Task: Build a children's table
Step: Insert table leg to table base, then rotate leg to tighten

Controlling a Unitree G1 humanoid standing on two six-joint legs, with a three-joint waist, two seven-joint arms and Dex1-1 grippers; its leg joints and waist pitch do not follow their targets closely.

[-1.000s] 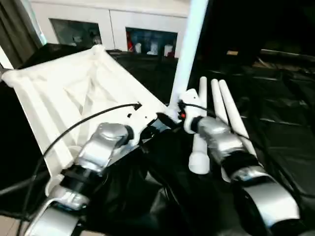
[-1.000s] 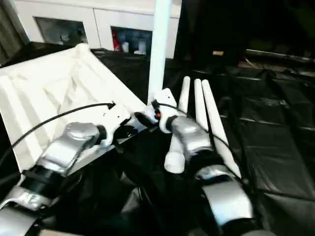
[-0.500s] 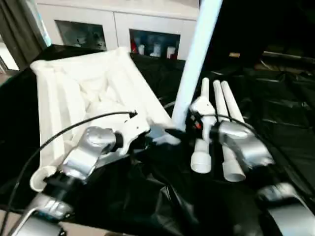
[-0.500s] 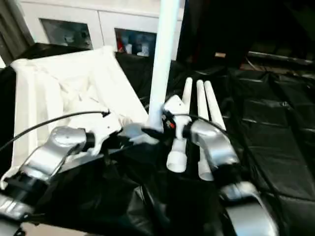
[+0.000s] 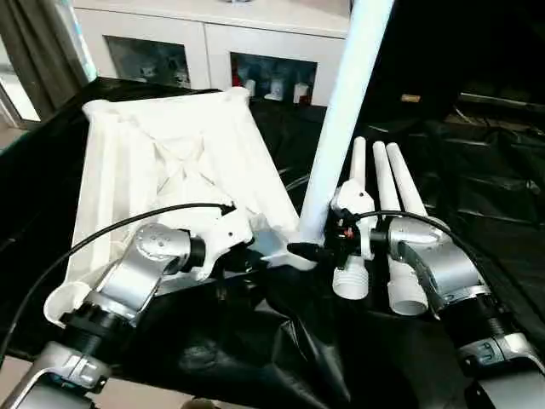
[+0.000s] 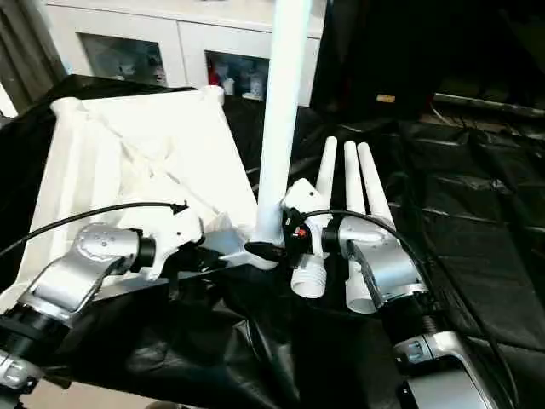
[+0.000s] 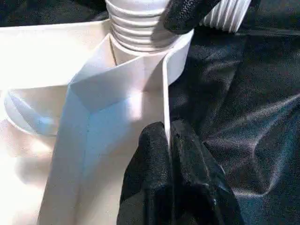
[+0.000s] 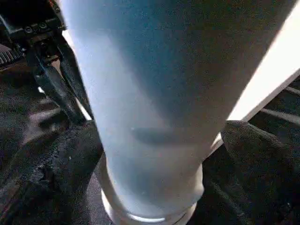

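Note:
The white tabletop [image 5: 170, 162] lies underside up on the black sheeting, its ribs showing. One white leg [image 5: 341, 128] stands upright in the near right corner socket [image 7: 140, 61], with threads showing above the socket. My left gripper [image 7: 169, 140] is shut on the thin rim wall of the tabletop just beside that socket. My right gripper [image 5: 311, 251] is open, with a finger on either side of the leg's base [image 8: 154, 140]; one finger [image 7: 187, 14] lies against the threaded end. Three more legs [image 5: 387, 196] lie side by side to the right of the tabletop, under my right forearm.
Crumpled black sheeting [image 5: 477, 170] covers the big table on all sides. A white cabinet with glass doors [image 5: 213, 51] stands behind it and a dark curtain [image 5: 34, 51] hangs at the far left. The table's near edge and the floor [image 5: 17, 375] show at lower left.
The tabletop has swung clockwise on the sheeting. Both grippers keep their places at the corner socket and the upright leg.

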